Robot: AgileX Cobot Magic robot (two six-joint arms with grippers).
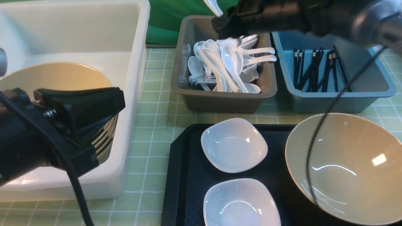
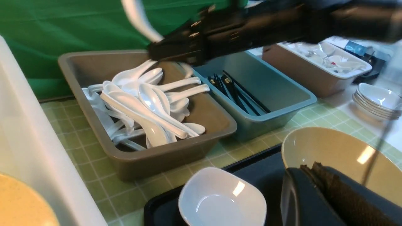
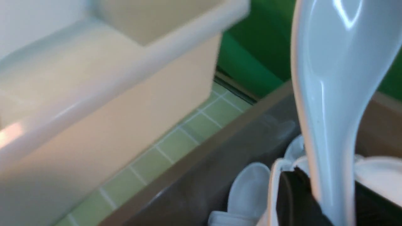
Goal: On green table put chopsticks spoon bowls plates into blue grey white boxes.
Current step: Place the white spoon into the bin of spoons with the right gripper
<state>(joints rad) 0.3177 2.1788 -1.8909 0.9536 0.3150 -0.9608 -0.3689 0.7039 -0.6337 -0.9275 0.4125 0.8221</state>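
Note:
My right gripper (image 1: 220,24) hangs over the back of the grey box (image 1: 188,94), shut on the handle of a white spoon (image 3: 333,94) that stands upright with its scoop up. A pile of white spoons (image 1: 226,62) lies in that box. Black chopsticks (image 1: 314,69) lie in the blue box (image 1: 345,100). My left gripper (image 1: 116,100) is shut and holds nothing, in front of the white box (image 1: 135,78) with its stacked tan bowls (image 1: 56,75). On the black tray (image 1: 185,175) sit a big tan bowl (image 1: 345,166) and two small white bowls (image 1: 234,144) (image 1: 240,204).
The right arm's black cable (image 1: 329,106) dangles across the tan bowl. In the left wrist view, a further box of white crockery (image 2: 314,72) and a stack of white dishes (image 2: 377,100) stand beyond the blue box. A green cloth backs the table.

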